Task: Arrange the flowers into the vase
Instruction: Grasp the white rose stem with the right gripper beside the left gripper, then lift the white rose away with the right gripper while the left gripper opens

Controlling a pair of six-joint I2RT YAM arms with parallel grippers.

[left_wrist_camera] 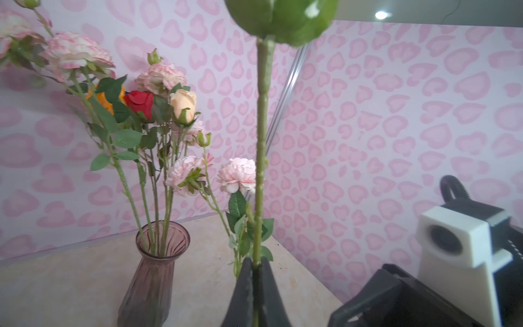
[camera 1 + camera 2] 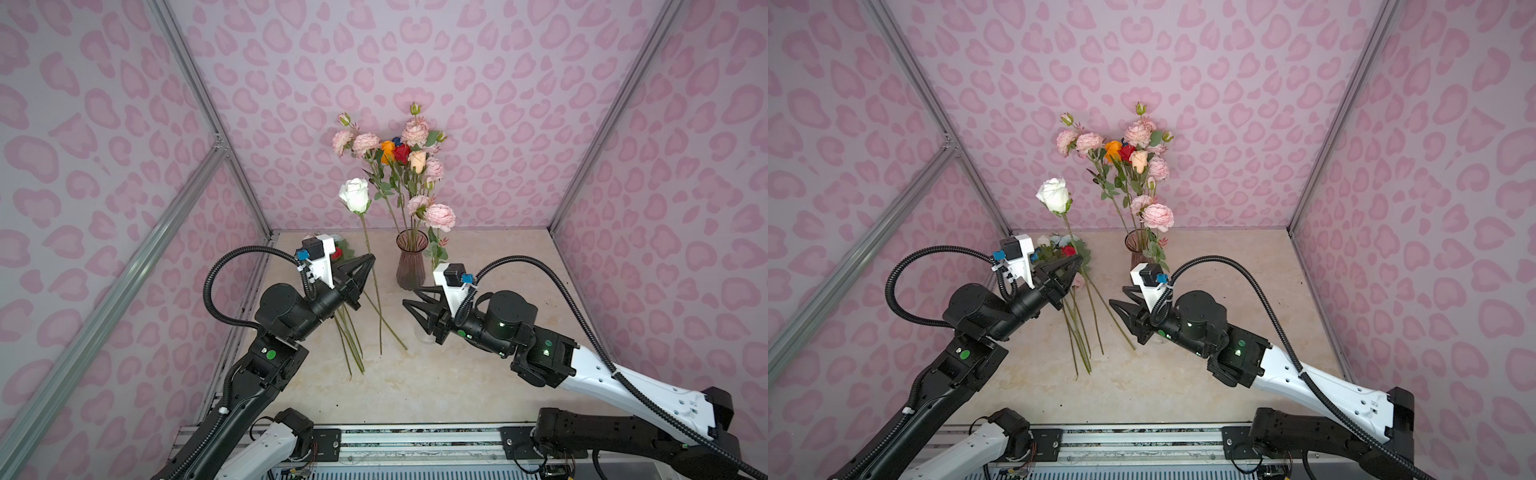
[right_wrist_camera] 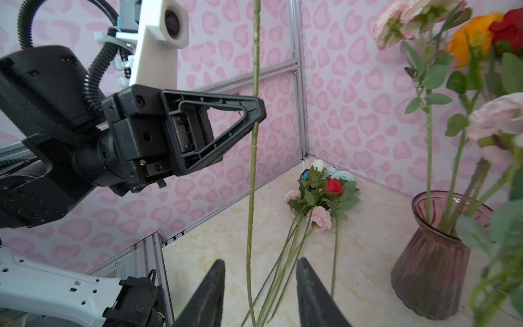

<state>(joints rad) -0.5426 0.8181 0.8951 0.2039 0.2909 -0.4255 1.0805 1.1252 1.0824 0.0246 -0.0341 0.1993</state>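
Note:
A purple ribbed glass vase [image 2: 411, 259] [image 2: 1136, 249] [image 1: 158, 269] [image 3: 433, 254] stands at the back of the table. It holds several flowers [image 2: 409, 153] [image 1: 141, 102] with pink, orange, red and cream heads. My left gripper [image 2: 371, 257] [image 2: 1079, 258] [image 1: 257, 264] is shut on the green stem [image 1: 261, 141] [image 3: 252, 170] of a white flower [image 2: 354, 195] [image 2: 1054, 195], held upright left of the vase. My right gripper [image 2: 409, 297] [image 2: 1115, 296] [image 3: 260, 263] is open and empty, just right of that stem's lower part. In the right wrist view the stem hangs beyond the open jaws.
Several loose flowers [image 2: 353, 345] [image 2: 1077, 332] [image 3: 322, 195] lie on the table under my left arm, heads toward the back left corner. Pink patterned walls with aluminium posts [image 2: 582, 183] close in three sides. A metal rail [image 2: 415, 440] runs along the table's front edge.

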